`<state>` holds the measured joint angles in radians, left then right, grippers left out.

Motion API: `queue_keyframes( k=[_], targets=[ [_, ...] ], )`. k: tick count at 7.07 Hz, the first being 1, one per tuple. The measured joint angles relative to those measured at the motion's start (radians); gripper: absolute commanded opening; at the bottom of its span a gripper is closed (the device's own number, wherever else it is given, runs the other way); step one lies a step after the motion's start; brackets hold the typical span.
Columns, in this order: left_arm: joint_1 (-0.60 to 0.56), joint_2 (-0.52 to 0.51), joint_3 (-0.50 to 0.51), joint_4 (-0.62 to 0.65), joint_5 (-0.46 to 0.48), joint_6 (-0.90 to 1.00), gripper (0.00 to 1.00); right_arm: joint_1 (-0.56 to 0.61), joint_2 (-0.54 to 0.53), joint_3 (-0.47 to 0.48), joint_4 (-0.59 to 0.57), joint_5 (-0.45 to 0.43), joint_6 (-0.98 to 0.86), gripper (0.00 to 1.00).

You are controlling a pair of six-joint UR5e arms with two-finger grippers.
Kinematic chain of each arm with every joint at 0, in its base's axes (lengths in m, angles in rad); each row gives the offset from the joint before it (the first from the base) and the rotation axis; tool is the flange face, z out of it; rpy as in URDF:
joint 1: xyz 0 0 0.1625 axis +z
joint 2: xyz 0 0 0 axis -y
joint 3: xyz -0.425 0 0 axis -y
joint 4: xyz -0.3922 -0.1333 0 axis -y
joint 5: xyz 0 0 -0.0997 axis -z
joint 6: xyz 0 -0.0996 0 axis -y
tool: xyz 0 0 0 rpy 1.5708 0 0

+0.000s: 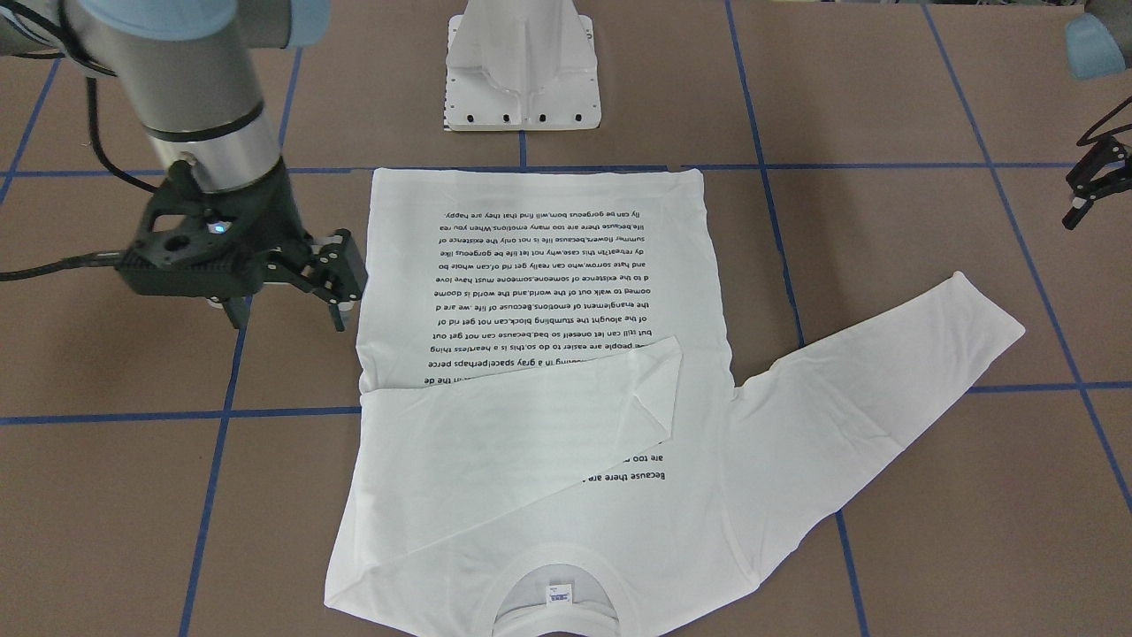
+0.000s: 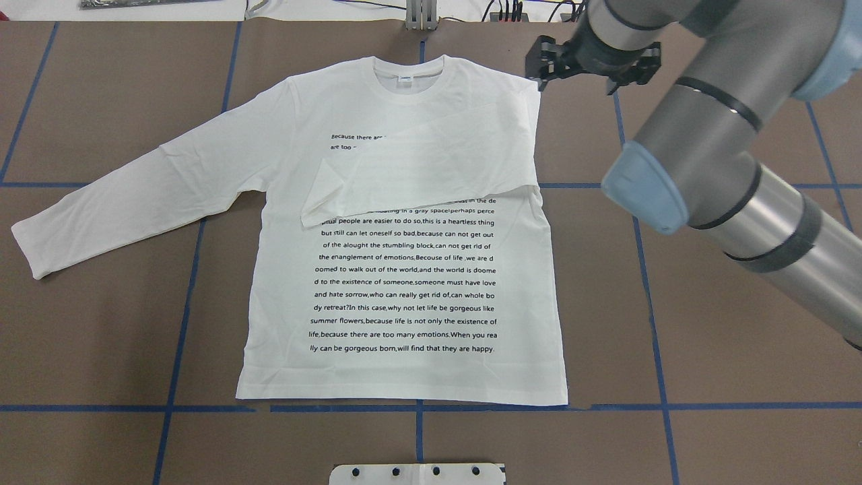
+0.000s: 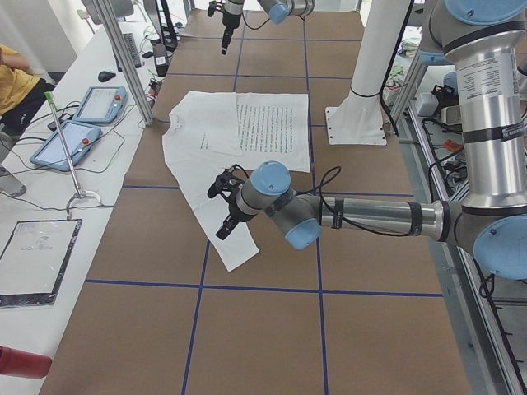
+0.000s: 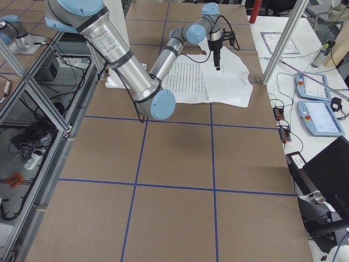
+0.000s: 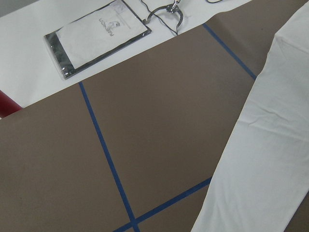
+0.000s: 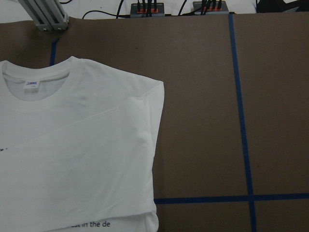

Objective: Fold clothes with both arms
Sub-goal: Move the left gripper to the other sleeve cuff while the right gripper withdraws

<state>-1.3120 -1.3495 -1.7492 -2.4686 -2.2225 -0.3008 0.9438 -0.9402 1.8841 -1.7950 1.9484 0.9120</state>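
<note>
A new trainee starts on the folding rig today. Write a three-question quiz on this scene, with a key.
1. True or false: the shirt lies with its printed text facing up.
2. Which lies folded across the chest? A) only the sleeve on the robot's right B) only the sleeve on its left C) both sleeves
3. Fill in: the right gripper, near the shirt's shoulder, has its jaws ____.
Key: 1 true; 2 A; 3 open.
</note>
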Motion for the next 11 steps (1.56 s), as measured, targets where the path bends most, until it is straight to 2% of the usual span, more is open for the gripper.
queue_keyframes(
  k=[3,5,8,11],
  targets=[
    [0.166,0.01,0.148,-0.232,0.158,-0.181,1.0,0.215,-0.235,0.103,0.005,0.176,-0.359,1.0],
    [0.308,0.009,0.19,-0.276,0.275,-0.249,1.0,0.287,-0.318,0.134,0.008,0.227,-0.462,1.0],
    [0.432,0.008,0.213,-0.298,0.333,-0.263,0.74,0.298,-0.344,0.153,0.008,0.234,-0.476,1.0],
    [0.469,0.004,0.236,-0.301,0.348,-0.261,0.74,0.299,-0.347,0.155,0.008,0.233,-0.476,1.0]
  ],
)
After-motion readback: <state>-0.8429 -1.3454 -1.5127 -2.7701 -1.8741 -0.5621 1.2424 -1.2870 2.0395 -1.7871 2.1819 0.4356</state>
